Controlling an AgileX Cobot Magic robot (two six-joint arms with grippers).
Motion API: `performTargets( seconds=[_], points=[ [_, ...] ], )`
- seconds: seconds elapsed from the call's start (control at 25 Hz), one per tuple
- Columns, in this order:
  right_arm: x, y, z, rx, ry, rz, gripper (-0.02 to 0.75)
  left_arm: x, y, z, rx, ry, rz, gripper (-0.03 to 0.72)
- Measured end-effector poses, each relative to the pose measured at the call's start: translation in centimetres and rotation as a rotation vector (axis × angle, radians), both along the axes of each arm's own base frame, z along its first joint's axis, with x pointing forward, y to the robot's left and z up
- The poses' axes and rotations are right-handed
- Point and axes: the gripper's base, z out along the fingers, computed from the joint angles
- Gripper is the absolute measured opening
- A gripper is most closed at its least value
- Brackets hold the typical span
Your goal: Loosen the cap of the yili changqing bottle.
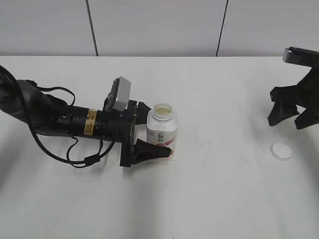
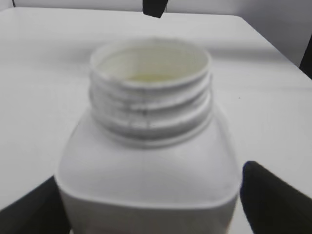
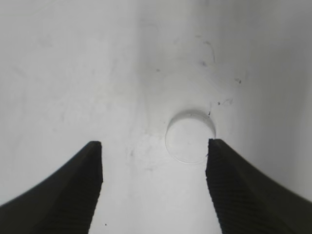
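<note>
- The left gripper (image 1: 158,130) has its black fingers (image 2: 273,200) open on either side of the bottle (image 1: 162,130), around the body low down so the neck stays free, and the bottle isn't clamped.
- The bottle stands upright near the middle of the table (image 1: 209,199), its threaded neck bare and pale drink showing inside.
- The cap (image 1: 281,151) is off, lying flat on the table well apart from the bottle, over on the right side. By my read the loosening is already done and then some.
- The right gripper (image 3: 154,161) hangs over that cap with its fingers spread wide, holding nothing; the cap sits on the table between the two tips, nearer the right-hand one in the wrist view.
- Count it up: one bottle, one cap, two grippers, one table, and nothing else to tally.
</note>
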Motion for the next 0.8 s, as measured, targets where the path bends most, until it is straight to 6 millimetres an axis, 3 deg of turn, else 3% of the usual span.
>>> performTargets(
  seconds=[0.48, 0.8],
  points=[
    [-1.7, 0.3, 7.1, 0.045, -0.205, -0.018, 0.525, -0.3, 0.2, 6.4, 0.018, -0.025, -0.054, 0.589],
    [-3.4, 0.4, 9.8, 0.057, -0.243, 0.001, 0.525, -1.1, 0.4, 12.3, 0.025, 0.025, -0.025, 0.589]
  ],
)
